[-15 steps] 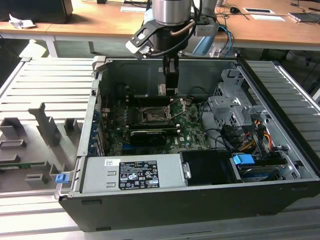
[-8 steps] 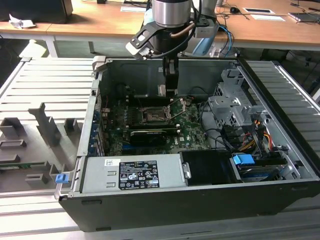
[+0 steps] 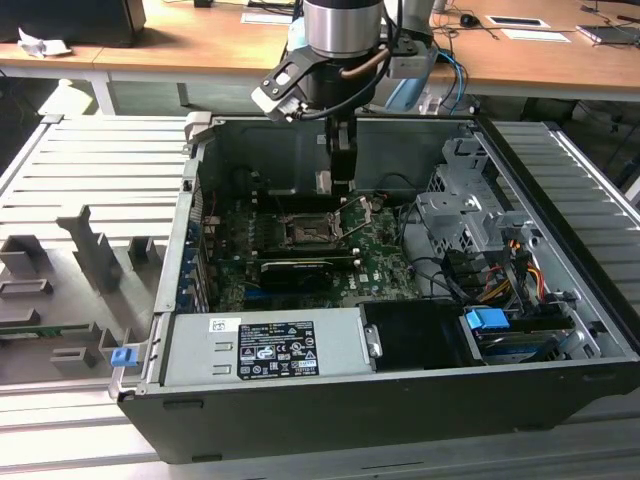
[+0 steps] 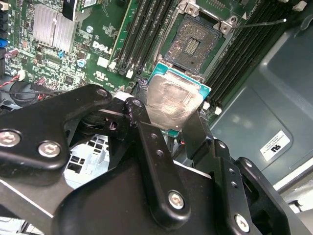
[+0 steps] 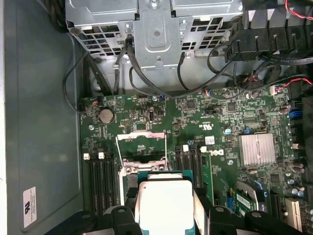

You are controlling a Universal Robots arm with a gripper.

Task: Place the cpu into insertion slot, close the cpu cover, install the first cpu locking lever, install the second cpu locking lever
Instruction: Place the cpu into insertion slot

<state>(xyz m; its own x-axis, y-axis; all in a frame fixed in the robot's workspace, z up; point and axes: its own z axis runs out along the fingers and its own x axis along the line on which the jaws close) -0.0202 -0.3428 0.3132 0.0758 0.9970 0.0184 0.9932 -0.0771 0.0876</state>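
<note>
The small square cpu (image 4: 176,95), with a smeared pale silver metal lid on a teal-edged substrate, is held above the board, near the insertion slot and not yet seated. The black end effector (image 4: 166,117) is clamped on two opposite edges of it, as both wrist views show. The square black insertion slot (image 4: 191,41) lies uncovered, its dark, finely textured contact field framed by a metal rim. The thin silvery cpu cover (image 5: 142,137) appears folded back.

Judgement: a good placement calls for chip edges square to the rim, a flat vertical descent and no sliding across the contacts.

Surroundings: glossy green motherboard (image 4: 105,29), long black memory slots (image 4: 142,29), ribbed aluminium heatsink (image 4: 51,24).
</note>
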